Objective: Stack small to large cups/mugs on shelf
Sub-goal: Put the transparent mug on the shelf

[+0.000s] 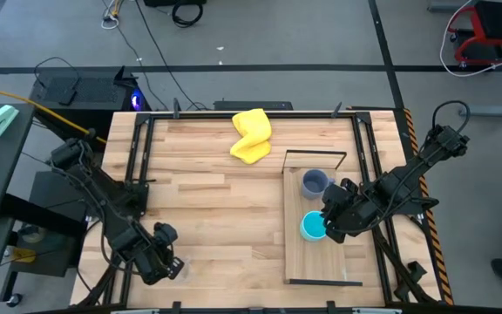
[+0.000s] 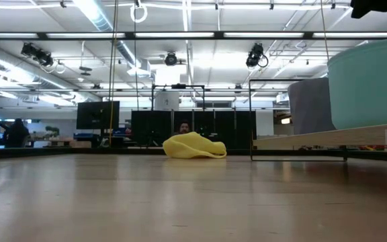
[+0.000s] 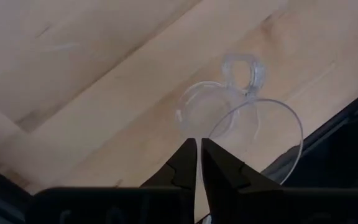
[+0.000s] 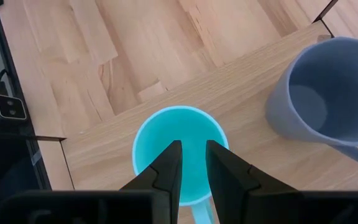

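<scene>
Grey floor (image 1: pixel 277 39) (cables strewn), ceiling strip lights (image 2: pixel 180 35), dark monitors (image 2: pixel 97 114).

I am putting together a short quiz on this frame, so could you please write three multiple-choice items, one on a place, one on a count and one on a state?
1. Where does the yellow cloth lie?
A. Inside the grey-blue mug
B. On the tabletop near its far edge
C. On the shelf

2. How many mugs stand on the shelf?
A. None
B. Two
C. Four

3. How does the clear cup rest near the left gripper?
A. Stacked in the cyan mug
B. On the yellow cloth
C. On the bare tabletop

Answers:
1 B: the high view shows the cloth on the planks, apart from the shelf.
2 B: the grey-blue mug and the cyan mug stand there, the right gripper above the cyan one.
3 C: the left wrist view shows wood under it.
</scene>
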